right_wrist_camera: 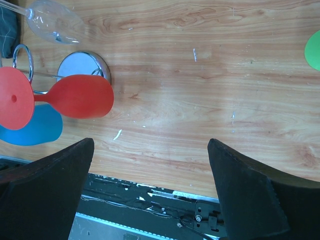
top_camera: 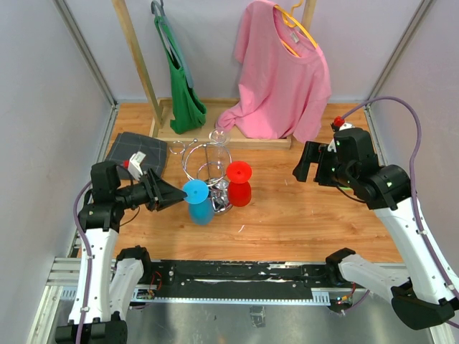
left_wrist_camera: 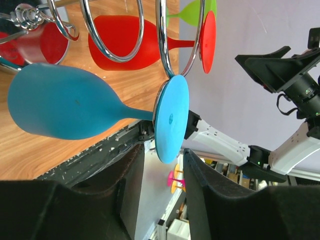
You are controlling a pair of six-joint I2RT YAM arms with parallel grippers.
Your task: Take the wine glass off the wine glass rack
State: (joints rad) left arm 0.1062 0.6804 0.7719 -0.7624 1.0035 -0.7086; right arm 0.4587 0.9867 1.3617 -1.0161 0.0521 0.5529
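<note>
A pink T-shirt (top_camera: 283,79) is hung on a yellow hanger (top_camera: 297,29) from a wooden garment frame (top_camera: 138,61) at the far side of the wooden counter (top_camera: 287,208). A green fabric item (top_camera: 185,93) is hung to its left. A dark cloth (top_camera: 125,143) is laid near the left edge.

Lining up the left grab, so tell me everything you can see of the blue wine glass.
The blue wine glass is opaque, matte, plastic-looking: rounded bowl, thin stem, flat round foot. It hangs bowl down on the wine glass rack, its foot resting on a chrome ring, beside a red glass. The foot's edge sits between the left fingers, without visible contact.
</note>
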